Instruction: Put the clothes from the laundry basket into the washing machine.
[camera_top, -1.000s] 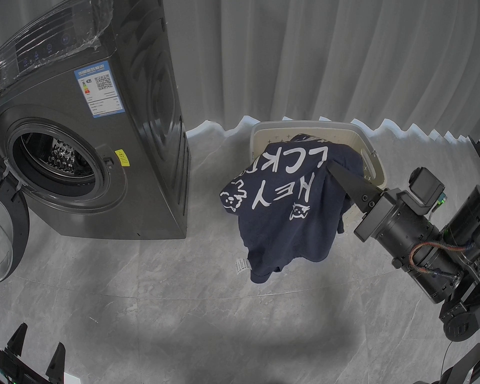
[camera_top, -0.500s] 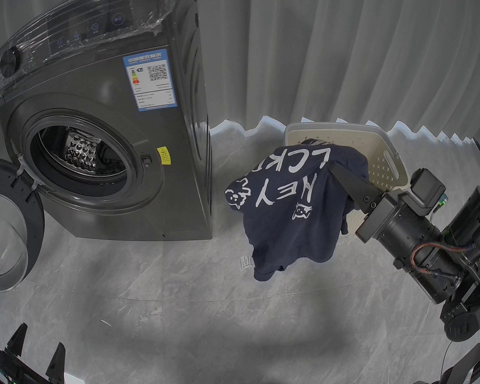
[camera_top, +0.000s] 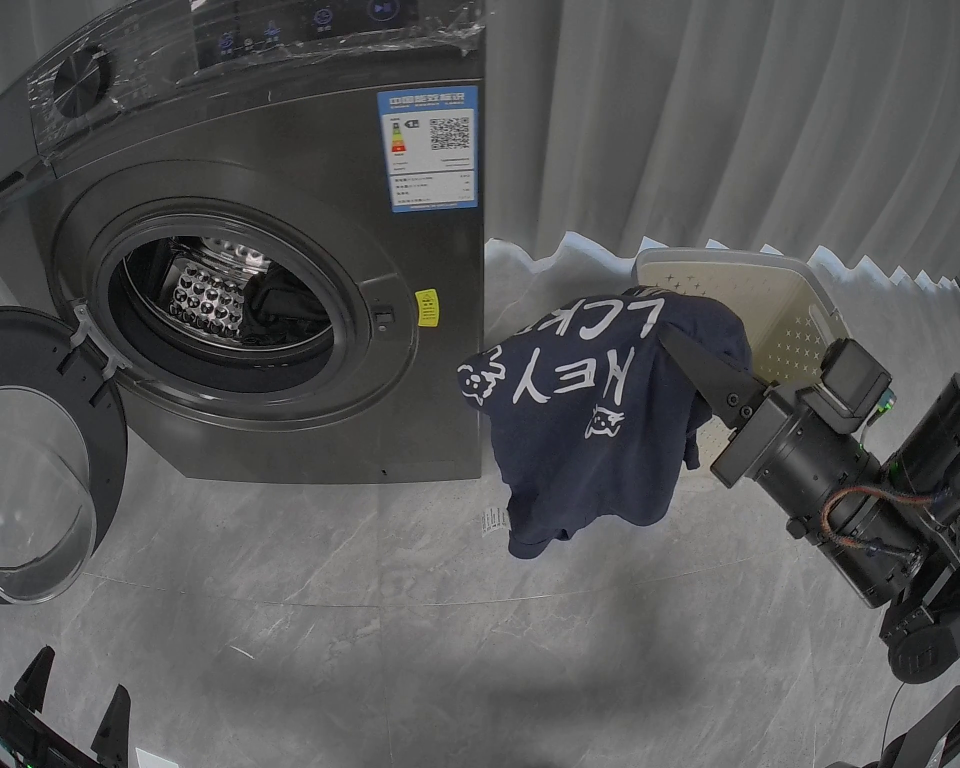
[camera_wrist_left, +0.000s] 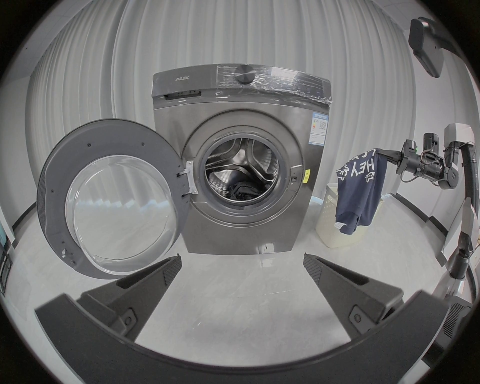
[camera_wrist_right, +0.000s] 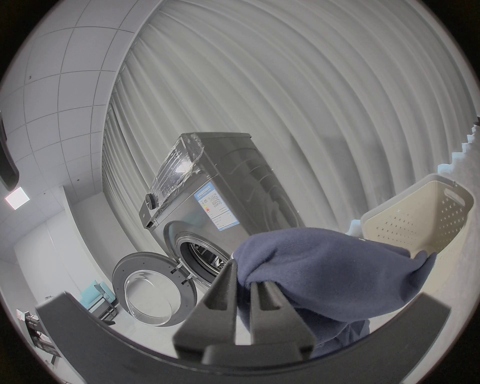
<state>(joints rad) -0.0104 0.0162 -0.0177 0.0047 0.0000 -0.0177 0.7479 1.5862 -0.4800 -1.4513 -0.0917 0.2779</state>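
A navy T-shirt with white lettering (camera_top: 590, 420) hangs in the air in front of the cream laundry basket (camera_top: 790, 300), with my right gripper (camera_top: 685, 360) shut on its upper edge. The same shirt (camera_wrist_right: 325, 270) drapes over the closed fingers (camera_wrist_right: 245, 300) in the right wrist view. The grey washing machine (camera_top: 300, 250) stands to the left with its round door (camera_top: 50, 450) swung wide and dark clothing (camera_top: 285, 300) inside the drum. My left gripper (camera_wrist_left: 240, 290) stays low, open and empty, facing the machine (camera_wrist_left: 245, 165).
A pale curtain (camera_top: 720, 120) runs behind the machine and basket. Grey tiled floor (camera_top: 400, 620) spreads between me and the machine. The open door (camera_wrist_left: 115, 200) juts out on the drum's left side.
The whole head view has swung left, so the machine and basket appear shifted right. The right gripper still holds the shirt in the same spot in the picture.
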